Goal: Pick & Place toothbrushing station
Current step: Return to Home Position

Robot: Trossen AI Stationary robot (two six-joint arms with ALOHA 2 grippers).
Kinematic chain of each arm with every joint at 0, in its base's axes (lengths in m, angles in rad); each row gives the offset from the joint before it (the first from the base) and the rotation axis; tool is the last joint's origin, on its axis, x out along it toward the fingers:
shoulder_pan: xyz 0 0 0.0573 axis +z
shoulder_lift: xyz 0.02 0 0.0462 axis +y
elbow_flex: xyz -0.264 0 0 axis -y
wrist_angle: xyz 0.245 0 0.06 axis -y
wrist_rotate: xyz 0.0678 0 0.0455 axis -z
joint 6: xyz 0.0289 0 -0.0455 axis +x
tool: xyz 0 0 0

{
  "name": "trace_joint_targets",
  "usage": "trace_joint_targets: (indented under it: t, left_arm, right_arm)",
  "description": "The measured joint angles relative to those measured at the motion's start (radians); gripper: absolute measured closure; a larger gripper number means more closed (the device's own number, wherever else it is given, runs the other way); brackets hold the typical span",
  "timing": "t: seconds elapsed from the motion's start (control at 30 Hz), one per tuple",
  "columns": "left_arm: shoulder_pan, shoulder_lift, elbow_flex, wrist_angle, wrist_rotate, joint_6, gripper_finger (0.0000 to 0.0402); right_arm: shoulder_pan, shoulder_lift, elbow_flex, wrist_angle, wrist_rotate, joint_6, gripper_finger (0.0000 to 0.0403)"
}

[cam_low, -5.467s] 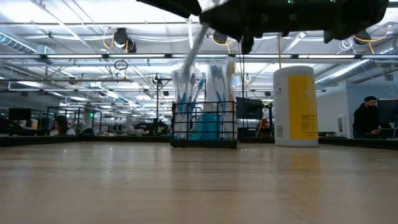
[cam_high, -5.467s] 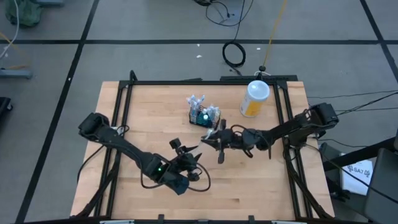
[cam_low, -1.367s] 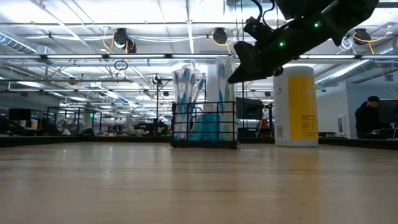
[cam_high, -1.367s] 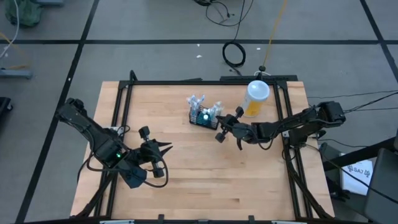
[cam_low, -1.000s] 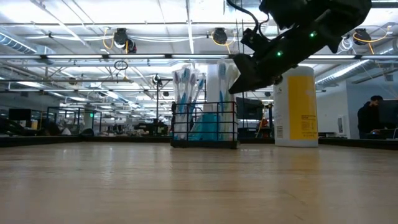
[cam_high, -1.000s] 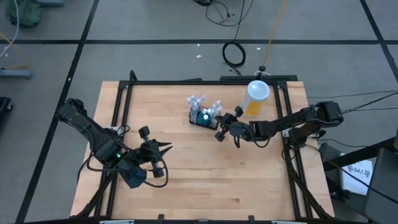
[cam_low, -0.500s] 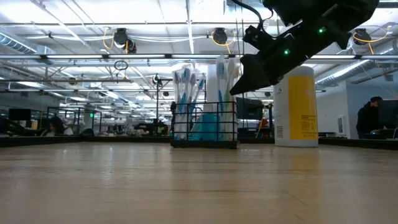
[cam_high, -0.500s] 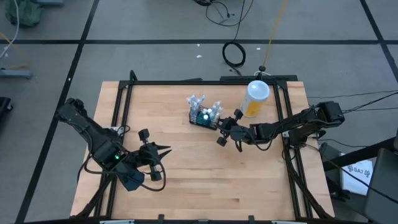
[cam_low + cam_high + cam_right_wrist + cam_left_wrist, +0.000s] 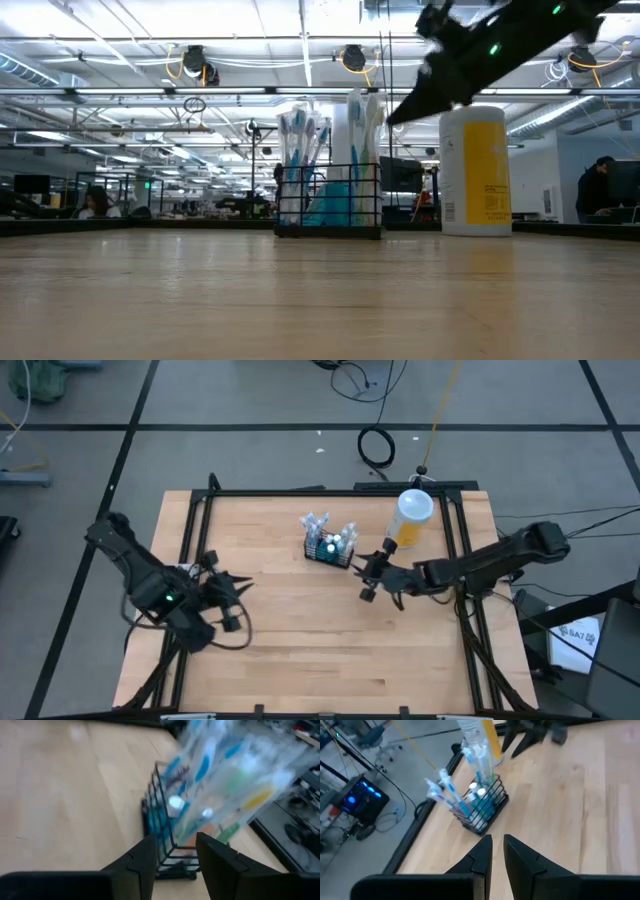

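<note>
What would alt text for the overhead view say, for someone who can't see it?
Seen from above, a black wire caddy of packaged toothbrushes stands on a wooden table, with the right gripper just beside it, jaws open and empty. A yellow bottle stands further back; the left gripper waits near the table's left edge.

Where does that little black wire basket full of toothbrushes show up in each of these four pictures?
High view: the wire basket sits at the table's far middle.
Low view: basket at centre, standing on the table.
Left wrist view: basket left of centre, beyond that arm's fingers.
Right wrist view: basket close up, just past that arm's fingers.
Shared landmark: the yellow bottle beside it, seen in high, low and left wrist views.
</note>
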Motion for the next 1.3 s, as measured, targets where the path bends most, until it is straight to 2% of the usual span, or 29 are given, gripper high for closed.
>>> trace_joint_targets:
  t: [0.13,0.27,0.47,0.6,0.83,0.97,1.03,1.13,1.2,1.3]
  left_arm:
    - [-0.053,-0.047,0.000,-0.095,-0.049,-0.037,0.0350]
    - [-0.121,-0.100,-0.013,-0.121,-0.057,-0.041,0.0350]
    - [-0.234,-0.202,-0.196,-0.049,-0.055,-0.075,0.0350]
    - [-0.299,-0.296,-0.360,0.115,-0.091,-0.085,0.0350]
    - [-0.305,-0.442,-0.641,0.556,-0.086,0.073,0.0350]
    - [-0.250,-0.466,-0.798,0.937,0.066,0.251,0.0350]
    - [-0.209,-0.463,-0.866,1.135,0.214,0.411,0.0350]
    - [-0.127,-0.462,-0.944,1.373,0.499,0.695,0.0350]
    - [-0.068,-0.468,-0.970,1.429,0.674,0.855,0.0350]
    - [0.006,-0.516,-0.982,1.402,0.796,0.928,0.0350]
  right_arm:
    - [0.070,-0.138,0.000,-0.054,0.000,0.018,0.0288]
    - [0.151,-0.276,0.000,-0.093,-0.002,0.021,0.0298]
    - [0.265,-0.422,-0.038,-0.140,-0.003,0.016,0.0306]
    - [0.330,-0.481,-0.144,-0.129,-0.059,-0.053,0.0309]
    - [0.353,-0.618,-0.318,0.119,-0.052,-0.167,0.0310]
    - [0.350,-0.701,-0.395,0.246,-0.052,-0.180,0.0310]
    - [0.350,-0.735,-0.427,0.293,-0.052,-0.180,0.0310]
    - [0.350,-0.780,-0.470,0.331,-0.053,-0.201,0.0310]
    - [0.350,-0.802,-0.500,0.331,-0.076,-0.234,0.0310]
    - [0.351,-0.831,-0.543,0.326,-0.159,-0.257,0.0310]
